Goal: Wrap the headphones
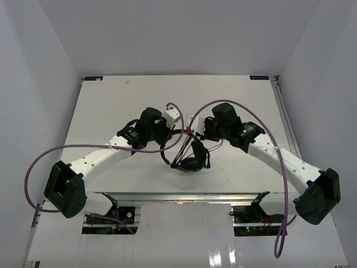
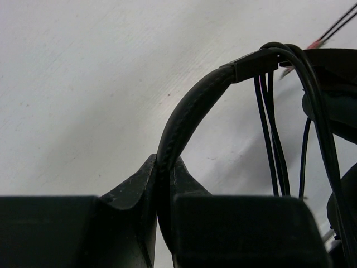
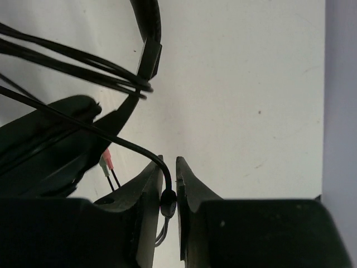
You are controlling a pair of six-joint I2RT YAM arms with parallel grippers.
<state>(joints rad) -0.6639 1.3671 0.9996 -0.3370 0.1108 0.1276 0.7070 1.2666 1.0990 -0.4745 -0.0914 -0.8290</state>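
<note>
The black headphones (image 1: 192, 163) hang between my two arms over the middle of the table, one earcup low and in front. My left gripper (image 2: 164, 162) is shut on the stitched headband (image 2: 184, 117), which arches up to the slider. Loops of the thin cord (image 2: 270, 139) drape over that slider. My right gripper (image 3: 168, 162) stands just right of it, jaws nearly together. A small bead on the cord (image 3: 168, 201) is pinched between them. The cord runs up left past an earcup (image 3: 44, 145) to the headband (image 3: 148, 33). Pink and green plugs (image 3: 106, 163) dangle beside the left finger.
Thick purple robot cables (image 1: 33, 167) (image 1: 284, 184) loop out from both arms. The white table (image 1: 111, 106) is walled in white on three sides. Both grippers (image 1: 167, 131) (image 1: 196, 129) sit close together at mid-table.
</note>
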